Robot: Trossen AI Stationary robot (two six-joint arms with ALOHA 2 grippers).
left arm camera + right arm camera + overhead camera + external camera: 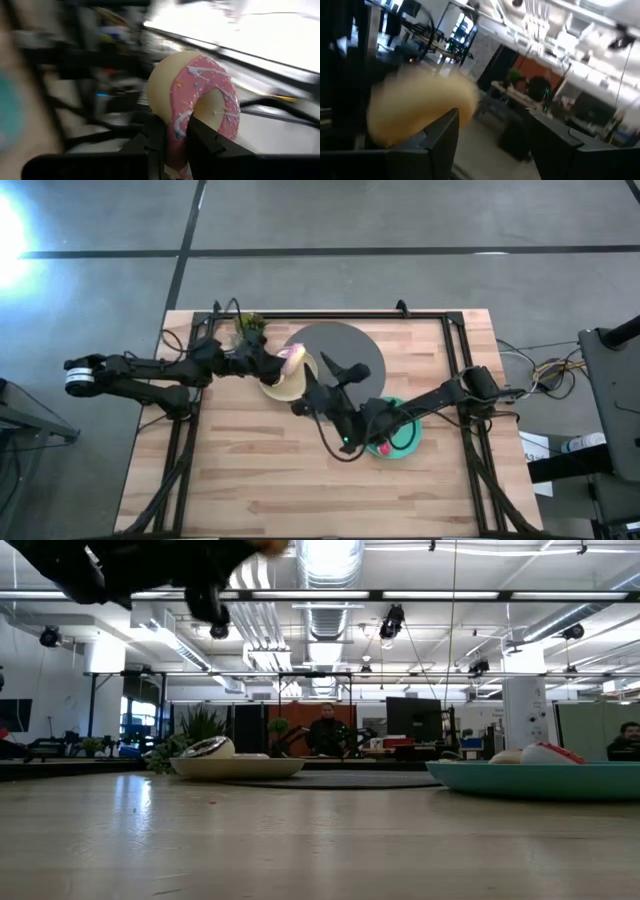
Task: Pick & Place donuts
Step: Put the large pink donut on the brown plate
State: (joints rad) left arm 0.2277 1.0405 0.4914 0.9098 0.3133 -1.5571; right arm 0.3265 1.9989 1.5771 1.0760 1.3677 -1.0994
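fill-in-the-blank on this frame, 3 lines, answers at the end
1. The left gripper is shut on a donut frosted ____.
2. The red donut lies on a plate coloured ____.
3. The right gripper hangs over the grey disc with its jaws ____.

Missing words: pink; teal; open

You have no readable text, label, brand, number or sign anywhere in these views, neither on the table nor in the room
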